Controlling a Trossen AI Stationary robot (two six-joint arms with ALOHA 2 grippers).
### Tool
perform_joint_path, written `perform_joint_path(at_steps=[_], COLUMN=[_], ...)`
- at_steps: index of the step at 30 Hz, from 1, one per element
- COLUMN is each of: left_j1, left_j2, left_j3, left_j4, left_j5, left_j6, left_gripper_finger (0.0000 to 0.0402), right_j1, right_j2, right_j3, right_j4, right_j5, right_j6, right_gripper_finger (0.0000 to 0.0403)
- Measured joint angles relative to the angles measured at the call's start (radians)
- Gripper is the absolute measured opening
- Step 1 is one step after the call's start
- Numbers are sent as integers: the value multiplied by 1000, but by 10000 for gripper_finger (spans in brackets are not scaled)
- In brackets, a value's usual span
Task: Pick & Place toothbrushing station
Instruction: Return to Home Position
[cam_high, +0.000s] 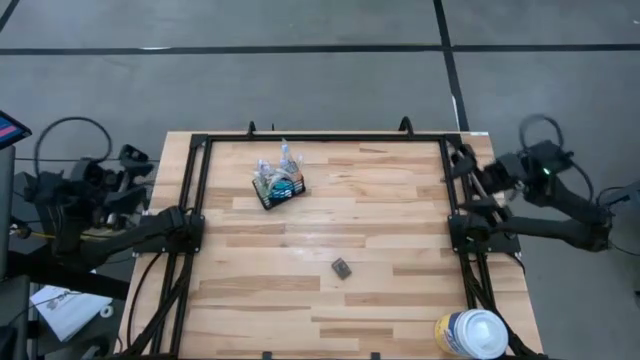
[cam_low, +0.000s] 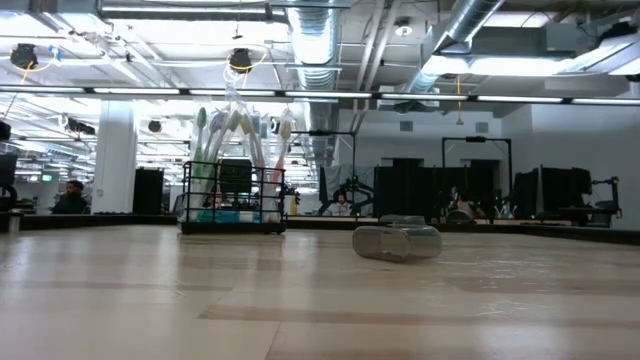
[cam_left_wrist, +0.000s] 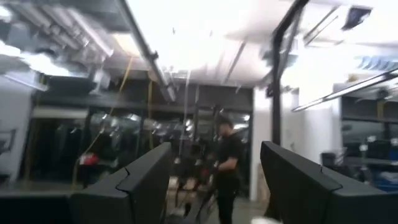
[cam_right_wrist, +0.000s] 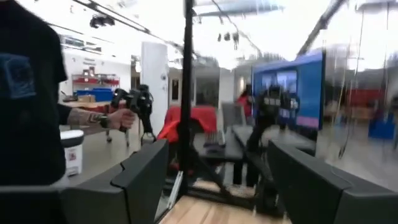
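Toward the upper middle of the high view, a little left of centre, the black wire-mesh caddy (cam_high: 270, 192) sits on the wooden table (cam_high: 380, 200), turned at a slant to the table's edges. Toothbrushes (cam_high: 285, 155) stand up out of it, and blue-and-white toothpaste tubes (cam_high: 284, 185) are tucked inside. In the low view the caddy (cam_low: 233, 198) stands upright left of centre. The white and green toothbrushes (cam_low: 232, 130) fan out above its rim and the tubes (cam_low: 235, 215) lie low behind the mesh. A small dark grey block (cam_high: 341, 267) lies on the table near the middle of the high view, well apart from the caddy; in the low view it (cam_low: 397, 241) shows to the caddy's right. A large white round canister (cam_high: 470, 333) stands at the lower right corner of the table. My left arm (cam_high: 120, 235) is folded off the table at the left edge of the frame, and my right arm (cam_high: 530, 200) reaches in from the right, its gripper over the table's right edge. My left jaws stand wide with nothing between them, and a person in dark clothes (cam_left_wrist: 227, 168) shows through the gap. My right jaws also stand wide and hold nothing. At the left of that wrist view is a person in a dark shirt (cam_right_wrist: 25, 93), with a hand (cam_right_wrist: 121, 117) gripping a dark device.
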Motion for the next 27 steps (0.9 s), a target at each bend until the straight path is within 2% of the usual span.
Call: perform_joint_path(at_steps=[5, 9, 12, 17, 20, 23, 27], left_j1=[1, 11, 24, 24, 24, 24, 24], left_j2=[-10, -11, -11, -13, -13, -14, -14], left_j3=[24, -2, -31, -94, -144, -204, -295], left_j4=[-57, -78, -59, -71, -68, -63, -17], left_j5=[58, 39, 34, 20, -34, -39, -43], left_j6=[-43, -48, -37, -31, -37, -46, -48], left_gripper_finger=[241, 241, 241, 241, 241, 241, 241], right_j1=[-1, -2, 2, 8, 13, 16, 19], right_j2=[-250, -427, -419, -396, -424, -424, -424], right_j3=[-171, -292, -342, -387, -449, -527, -602], right_j4=[12, 44, 26, 6, 80, 142, 180], right_j5=[55, 97, 60, 127, 145, 155, 161], right_j6=[-23, -5, 20, 3, 43, 104, 90], right_gripper_finger=[265, 265, 265, 265, 265, 265, 265])
